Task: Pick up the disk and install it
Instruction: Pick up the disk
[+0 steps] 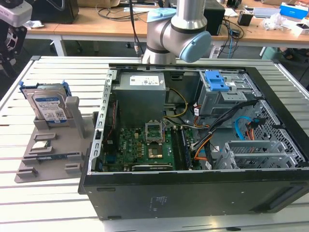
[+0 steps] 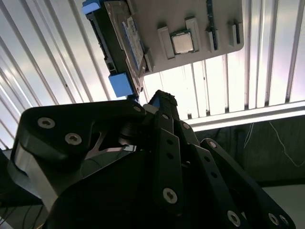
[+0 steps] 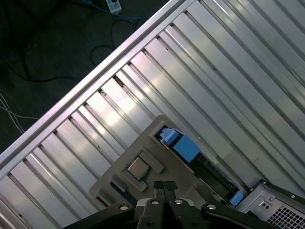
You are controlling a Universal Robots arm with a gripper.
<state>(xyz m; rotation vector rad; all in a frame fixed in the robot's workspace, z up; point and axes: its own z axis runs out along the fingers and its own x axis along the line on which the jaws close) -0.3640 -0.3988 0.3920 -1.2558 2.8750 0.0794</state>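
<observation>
The disk (image 1: 48,104) stands upright in a grey holder (image 1: 48,151) on the slatted tabletop (image 1: 48,205), at the exterior view's left of the open computer case (image 1: 193,198). In the first wrist view the pincer (image 3: 164,186) is apart from the disk (blue frame on its edges), and it is pressed together, holding nothing
</observation>
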